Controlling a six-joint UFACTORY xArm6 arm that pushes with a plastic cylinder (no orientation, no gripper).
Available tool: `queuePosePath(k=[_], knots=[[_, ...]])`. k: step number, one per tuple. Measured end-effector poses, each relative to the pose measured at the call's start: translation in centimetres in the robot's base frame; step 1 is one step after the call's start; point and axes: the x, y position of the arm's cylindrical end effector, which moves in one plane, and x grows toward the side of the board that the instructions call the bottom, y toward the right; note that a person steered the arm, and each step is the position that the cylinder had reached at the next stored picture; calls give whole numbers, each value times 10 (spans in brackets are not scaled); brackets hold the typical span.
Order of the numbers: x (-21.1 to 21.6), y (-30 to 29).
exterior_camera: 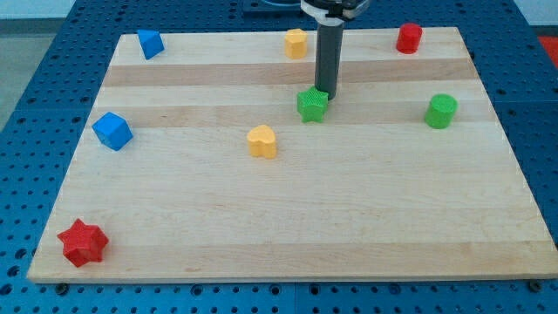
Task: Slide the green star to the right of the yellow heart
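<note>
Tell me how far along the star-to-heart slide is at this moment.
Done: my tip stands against the green star, on its upper-right side. In hand: pushing it down toward the yellow heart. Left: most of the job. The star sits above and to the right of the heart with a clear gap, not level beside it yet.
</note>
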Motion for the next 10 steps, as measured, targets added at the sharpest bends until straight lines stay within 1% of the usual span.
queuePosePath(k=[1, 2, 3, 5, 7, 10], knots=[[-4, -16], [38, -17], [48, -17], [50, -17], [69, -17], [80, -17]])
